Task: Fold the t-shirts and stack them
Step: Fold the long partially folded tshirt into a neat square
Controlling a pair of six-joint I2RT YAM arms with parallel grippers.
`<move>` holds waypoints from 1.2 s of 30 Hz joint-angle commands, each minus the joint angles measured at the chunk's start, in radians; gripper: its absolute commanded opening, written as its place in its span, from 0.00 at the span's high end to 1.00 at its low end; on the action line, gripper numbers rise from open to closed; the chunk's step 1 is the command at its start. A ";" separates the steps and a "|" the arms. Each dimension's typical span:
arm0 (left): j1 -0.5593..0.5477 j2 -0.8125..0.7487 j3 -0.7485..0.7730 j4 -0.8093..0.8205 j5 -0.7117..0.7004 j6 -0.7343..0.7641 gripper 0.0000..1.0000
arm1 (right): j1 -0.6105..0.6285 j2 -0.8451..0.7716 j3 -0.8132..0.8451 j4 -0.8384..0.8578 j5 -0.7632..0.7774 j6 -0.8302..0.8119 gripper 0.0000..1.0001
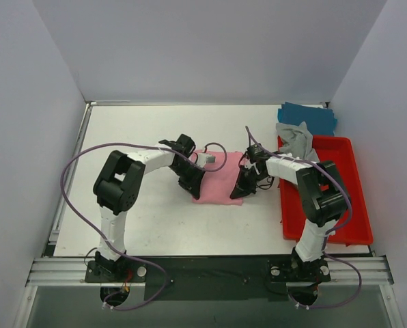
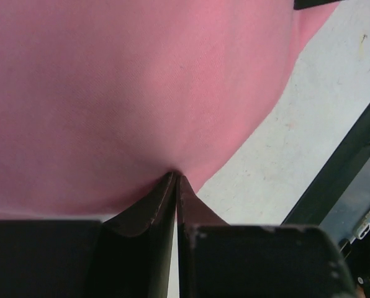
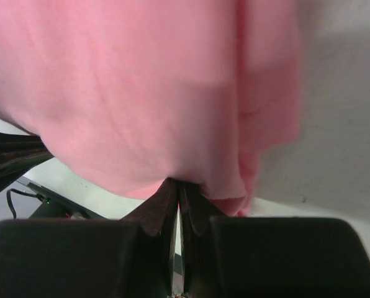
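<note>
The pink shirt (image 1: 220, 181), just left of the bin (image 1: 340, 171), is pinched at opposite edges by the left gripper (image 2: 175, 177) and right gripper (image 3: 176, 185), both clamped on cloth, presumably for an even fold.

Bright, even light casts only soft shadows, and the 2 wrist views blur the close pink t-shirt (image 2: 141, 93).
</note>
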 commanded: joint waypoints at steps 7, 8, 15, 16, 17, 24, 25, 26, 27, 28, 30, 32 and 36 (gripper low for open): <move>0.011 -0.078 0.054 -0.097 -0.013 0.145 0.80 | -0.051 -0.053 0.108 -0.144 0.142 -0.101 1.00; 0.014 -0.086 0.074 -0.143 0.005 0.155 0.79 | -0.051 -0.074 0.164 -0.166 0.153 -0.140 0.98; 0.072 -0.129 0.183 -0.069 -0.118 -0.110 0.65 | -0.082 0.019 0.397 -0.324 0.309 -0.263 0.44; 0.079 -0.133 0.165 -0.053 -0.219 -0.150 0.64 | -0.088 0.045 0.408 -0.341 0.317 -0.269 0.43; 0.083 -0.133 0.154 -0.023 -0.251 -0.150 0.63 | -0.088 0.083 0.422 -0.344 0.321 -0.276 0.42; 0.082 -0.068 0.115 0.106 -0.174 -0.307 0.59 | -0.101 0.247 0.485 -0.295 0.092 -0.287 0.41; 0.082 -0.057 0.115 0.114 -0.170 -0.307 0.59 | -0.101 0.263 0.473 -0.277 0.058 -0.269 0.41; 0.082 -0.040 0.115 0.116 -0.180 -0.307 0.59 | -0.101 0.274 0.468 -0.239 0.004 -0.258 0.41; 0.083 -0.032 0.115 0.116 -0.186 -0.308 0.59 | -0.104 0.289 0.455 -0.205 -0.008 -0.229 0.45; 0.088 -0.020 0.114 0.114 -0.194 -0.307 0.59 | -0.107 0.297 0.441 -0.185 -0.037 -0.208 0.50; 0.100 -0.015 0.115 0.114 -0.197 -0.302 0.59 | -0.117 0.303 0.433 -0.139 -0.076 -0.183 0.85; 0.112 -0.021 0.132 0.100 -0.197 -0.287 0.59 | -0.128 0.306 0.450 -0.119 -0.102 -0.180 1.00; 0.132 -0.048 0.206 0.062 -0.203 -0.213 0.59 | -0.162 0.338 0.598 -0.183 -0.102 -0.241 1.00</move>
